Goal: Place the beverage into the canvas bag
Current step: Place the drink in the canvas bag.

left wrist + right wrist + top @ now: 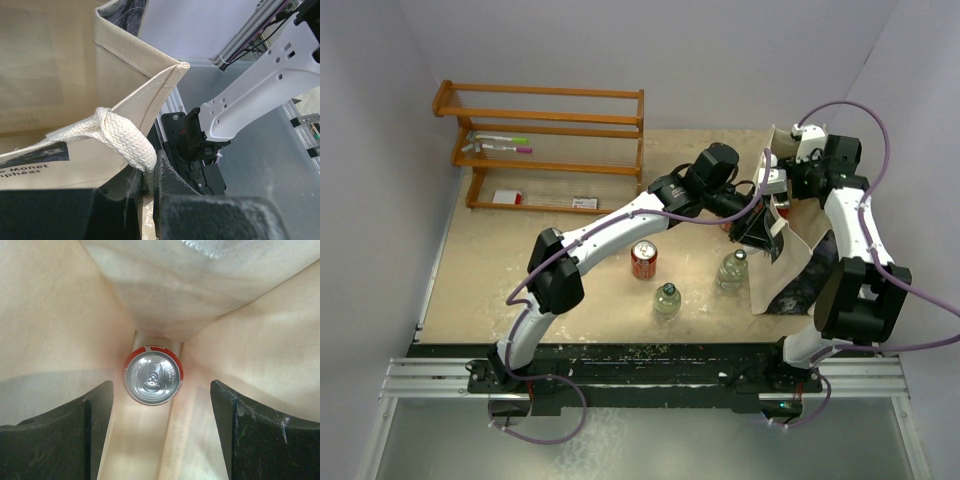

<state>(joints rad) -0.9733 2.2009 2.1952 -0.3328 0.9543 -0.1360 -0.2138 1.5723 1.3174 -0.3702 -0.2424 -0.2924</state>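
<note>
The right gripper (161, 407) hangs inside the bag with its two black fingers (55, 435) spread wide and gripping nothing. In the centre of the right wrist view a red aluminium drink can (153, 377) with a silver pull-tab top stands upright on the floor of the cream canvas bag (60, 315). It sits between the fingertips but touches neither.

At the bottom of the left wrist view, the left gripper (147, 192) is pressed together on the thick woven cream loop handle (127, 140), which seems to hold that side of the bag up.

I'd expect the bag to flop shut if that handle were let go. The cloth is soft and folds in around the can.

A can like this should be stiff and smooth, a bit slippery, and fairly weighty if full. The sensible hold is across its round body near mid-height, squeezing only gently on the thin wall.

Out on the tan table (520, 280), near the middle of the top view, stands a second red can (644, 260). Two clear plastic bottles (667, 300) (732, 270) stand just to its right. Those look softer and would probably give under a squeeze, so the shoulder or neck seems the safer place to hold them.

By my count there are three red cans, one in the bag and two on the table, plus two bottles and one bag. I can make out only one handle for certain.
</note>
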